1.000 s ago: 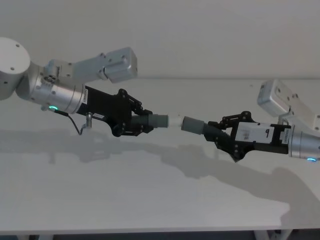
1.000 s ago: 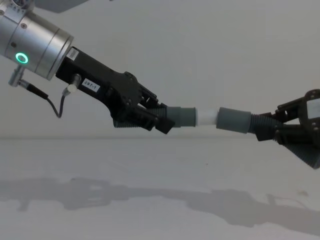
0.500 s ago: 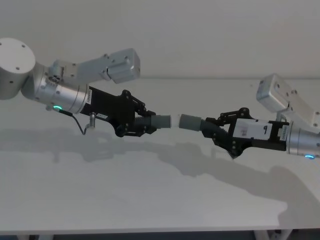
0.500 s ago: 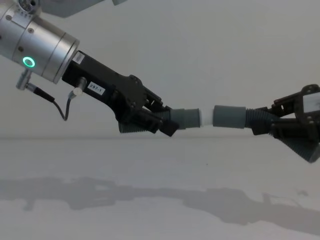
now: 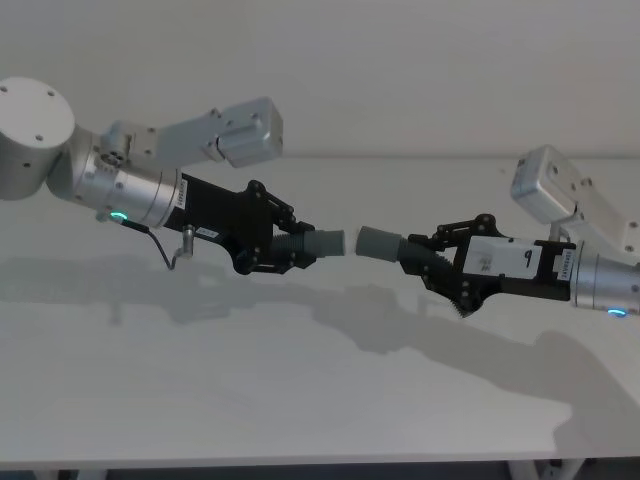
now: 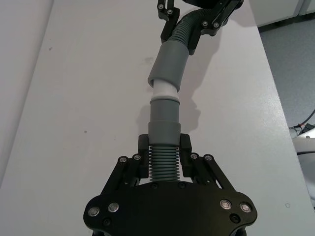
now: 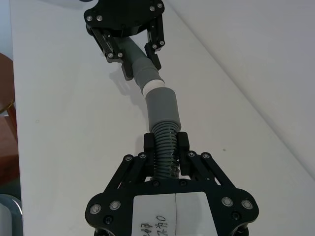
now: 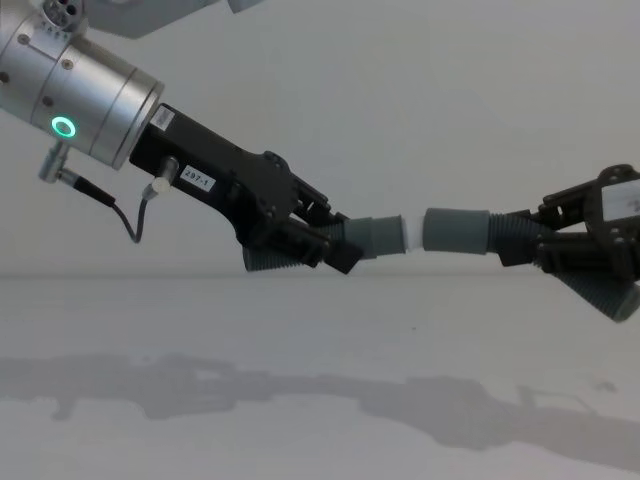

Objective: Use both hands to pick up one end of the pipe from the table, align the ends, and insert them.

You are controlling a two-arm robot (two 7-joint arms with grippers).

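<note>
Surface: a wide white matte table (image 5: 300,400) spans the head view from edge to edge and runs back to a pale wall.
Front edge: it shows along the bottom of the head view, with white legs (image 5: 525,470) just below it.
On the table: soft grey shadows (image 5: 420,340) fall across the middle and right of the top; nothing is seen resting on it.
Marks: a few tiny dark specks (image 6: 84,131) dot the white top in the left wrist view.
Side edge: the table's edge on the right meets grey floor (image 6: 290,64) in the left wrist view.
</note>
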